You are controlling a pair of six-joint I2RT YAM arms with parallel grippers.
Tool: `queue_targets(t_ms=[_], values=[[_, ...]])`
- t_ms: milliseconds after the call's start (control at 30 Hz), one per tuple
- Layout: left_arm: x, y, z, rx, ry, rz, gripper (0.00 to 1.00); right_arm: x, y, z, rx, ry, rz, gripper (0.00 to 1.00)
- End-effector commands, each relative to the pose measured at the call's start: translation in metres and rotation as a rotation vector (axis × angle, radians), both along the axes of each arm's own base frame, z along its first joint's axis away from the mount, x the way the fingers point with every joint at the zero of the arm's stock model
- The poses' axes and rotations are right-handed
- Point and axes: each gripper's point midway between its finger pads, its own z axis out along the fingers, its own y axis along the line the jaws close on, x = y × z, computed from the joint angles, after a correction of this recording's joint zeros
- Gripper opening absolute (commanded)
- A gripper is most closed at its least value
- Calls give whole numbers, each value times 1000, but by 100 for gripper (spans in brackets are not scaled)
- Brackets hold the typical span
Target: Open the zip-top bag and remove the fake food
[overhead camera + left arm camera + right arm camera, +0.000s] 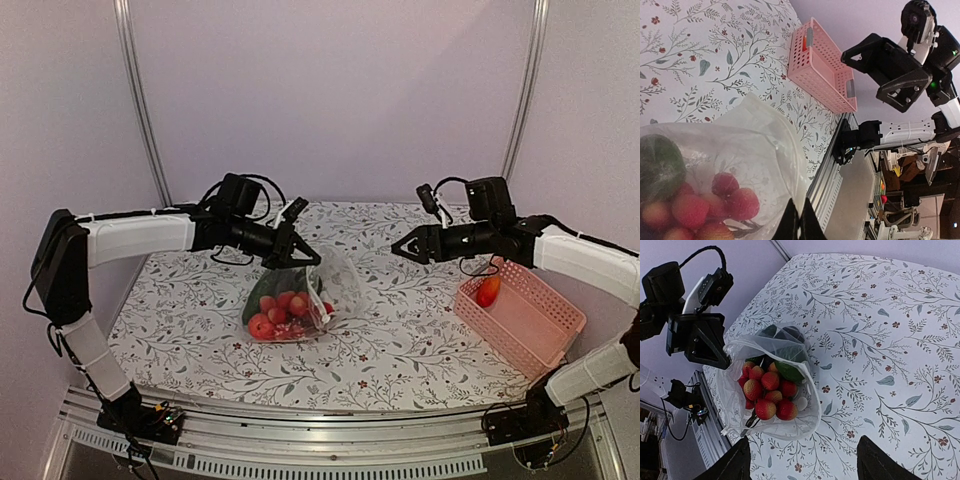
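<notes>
The clear zip-top bag (pixel 300 296) sits mid-table with its mouth open, also seen in the right wrist view (pixel 770 385). Inside are red strawberries (pixel 767 390), a green piece (pixel 788 371) and a dark piece (pixel 790 334). My left gripper (pixel 300 257) is shut on the bag's top edge; in the left wrist view (pixel 799 222) its fingertips pinch the plastic (pixel 765 145). My right gripper (pixel 407 248) is open and empty, hovering right of the bag, its fingers (pixel 735 462) wide apart. One orange-red fake food piece (pixel 488 290) lies in the pink basket.
The pink lattice basket (pixel 525 320) stands at the right of the table, also in the left wrist view (pixel 822 67). The table has a floral cloth (pixel 400 340). A metal rail (pixel 330 455) runs along the near edge.
</notes>
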Motion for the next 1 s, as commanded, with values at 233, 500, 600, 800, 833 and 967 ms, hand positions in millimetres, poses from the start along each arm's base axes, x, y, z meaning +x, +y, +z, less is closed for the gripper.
queue_targets(t_ms=[233, 500, 600, 800, 833, 967], values=[[-17, -9, -7, -24, -2, -18, 0, -21, 106, -27, 4, 101, 200, 61], [-21, -8, -22, -48, 16, 23, 0, -42, 143, -79, -59, 208, 279, 56], [-22, -7, -30, -50, 31, 39, 0, -52, 148, -95, -77, 241, 291, 56], [-28, -8, -45, -42, 58, 53, 0, -69, 147, -120, -95, 303, 293, 64], [-29, -9, -45, -46, 58, 53, 0, -72, 147, -125, -102, 312, 293, 64], [-32, -12, -52, -41, 67, 53, 0, -82, 151, -142, -122, 344, 307, 64]])
